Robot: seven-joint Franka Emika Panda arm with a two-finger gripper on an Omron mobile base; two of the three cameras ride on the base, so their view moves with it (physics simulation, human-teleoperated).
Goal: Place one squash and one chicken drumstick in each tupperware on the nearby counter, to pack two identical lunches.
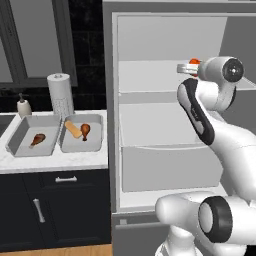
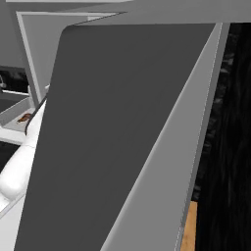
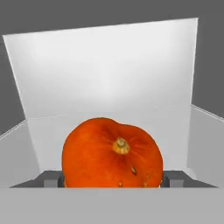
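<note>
An orange-red round ribbed squash [image 3: 113, 153] rests on an upper shelf of the open fridge, its stem facing the hand camera. My gripper [image 3: 113, 180] is shut on the squash, one dark finger [image 3: 51, 178] against each side. From the left base view the gripper [image 1: 187, 67] reaches onto the shelf with the squash [image 1: 194, 62] showing at its tip. Two grey tupperware tubs sit on the white counter [image 1: 55, 162]. The left tupperware [image 1: 19, 132] holds a chicken drumstick [image 1: 37, 139]. A tan squash [image 1: 73, 129] and a second drumstick [image 1: 85, 130] lie in the right tupperware [image 1: 96, 136].
The fridge [image 1: 170, 150] stands open with white shelves and a drawer below my arm. Its grey door [image 2: 122, 137] blocks most of the right base view. A paper towel roll [image 1: 60, 95] and a soap bottle [image 1: 23, 106] stand behind the tubs.
</note>
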